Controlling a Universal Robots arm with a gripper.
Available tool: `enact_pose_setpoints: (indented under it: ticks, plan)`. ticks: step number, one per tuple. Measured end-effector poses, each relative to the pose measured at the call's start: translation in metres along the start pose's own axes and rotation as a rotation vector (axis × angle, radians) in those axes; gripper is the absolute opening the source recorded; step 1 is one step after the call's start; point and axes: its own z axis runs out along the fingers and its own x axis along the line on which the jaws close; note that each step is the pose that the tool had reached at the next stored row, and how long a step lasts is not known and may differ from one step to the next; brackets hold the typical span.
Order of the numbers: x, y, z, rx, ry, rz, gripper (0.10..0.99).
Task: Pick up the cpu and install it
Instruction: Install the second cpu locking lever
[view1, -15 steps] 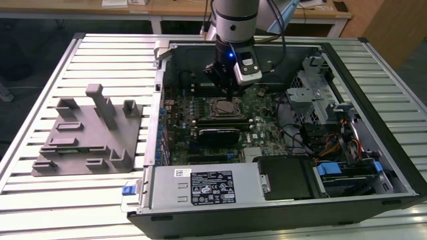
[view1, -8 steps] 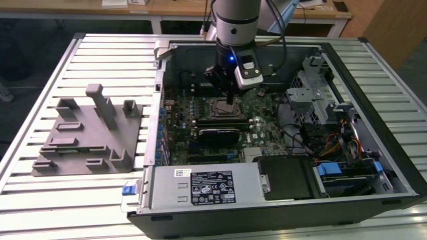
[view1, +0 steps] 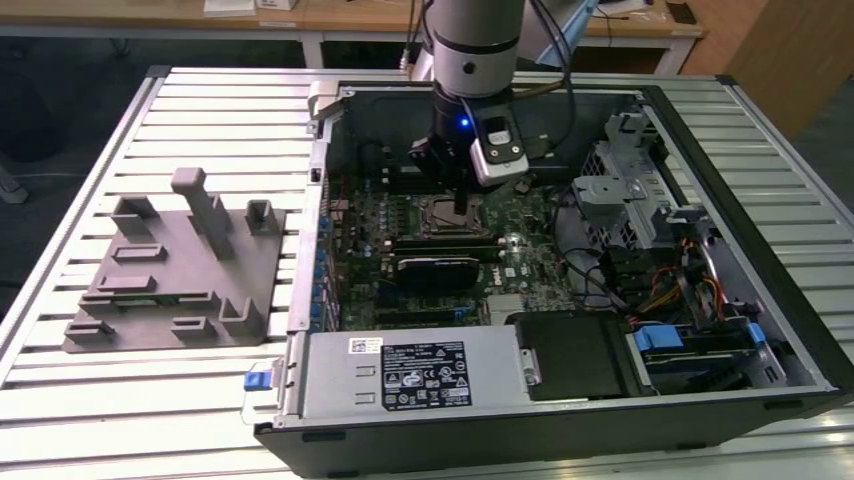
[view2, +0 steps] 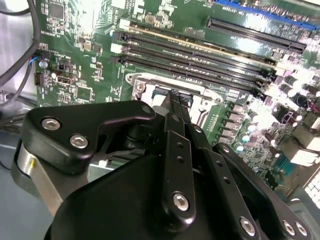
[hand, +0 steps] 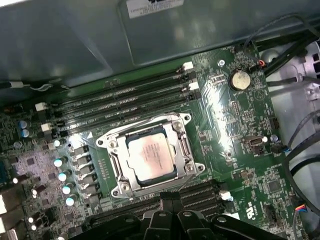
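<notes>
As I read it, step: silver-grey square cpu seated in socket, centre frame.
Hand: pressed together, empty, hovering above.
Next: I judge a clean retreat.

Exterior view: high, oblique, set back; takes in the ribbed silver metal table and the open black computer case. First wrist view: close, looking down past the black pincer onto the green motherboard. Second wrist view: closer, low angle along the pincer. All three share the square metal socket frame.
</notes>
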Motion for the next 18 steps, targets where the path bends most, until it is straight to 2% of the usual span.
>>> enact_pose_setpoints:
  ticks: [13, 18]
  plan:
    - [-0.0030, -0.0100, 0.0008, 0.000, 0.0000, -0.002, 0.106]
    - [0.0003, -0.0137, 0.0030, -0.002, 0.0001, -0.024, 0.106]
